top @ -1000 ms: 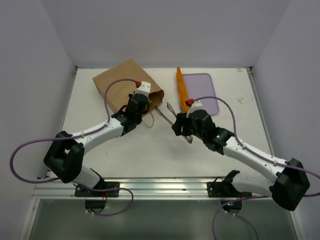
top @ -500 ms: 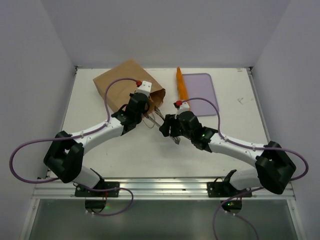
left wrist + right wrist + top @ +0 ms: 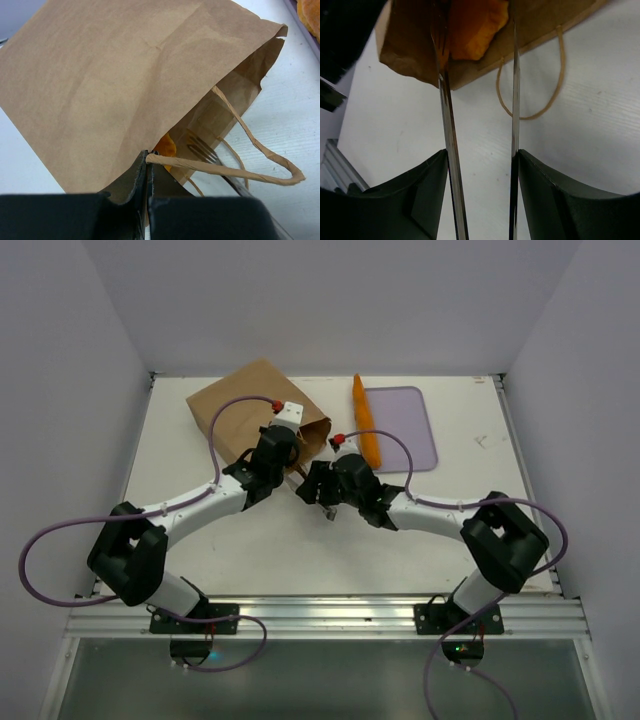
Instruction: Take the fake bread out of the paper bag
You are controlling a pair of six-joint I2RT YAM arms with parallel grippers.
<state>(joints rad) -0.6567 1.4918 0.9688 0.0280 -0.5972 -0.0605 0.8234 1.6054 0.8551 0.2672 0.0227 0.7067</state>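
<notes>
Bread shows in two places. One long orange loaf lies along the left edge of the lavender tray at the back of the counter; whether it rests on the rim or just beside it I cannot tell. A second orange piece sits just inside the mouth of the paper bag; only its glossy end shows in the wrist views, the rest hidden by brown paper.

The bag lies flat at the back left of the counter, its mouth turned toward the tray and the near side. The left jaws are closed tight on the upper cord handle, pinching it where it meets the paper; the cord loops out to the right from there, and the mouth gapes open under it. The lower handle lies slack on the counter in front of the mouth.

The right jaws grip a pair of metal tongs, one finger pressed against the outside of each arm, so the two arms stand apart and parallel. The tongs reach into the bag's mouth; the forked tip is just beside the bread inside, and from the right wrist the orange piece lies between the two arms; whether metal touches bread I cannot tell.

The two wrists sit close together at the bag's mouth.
</notes>
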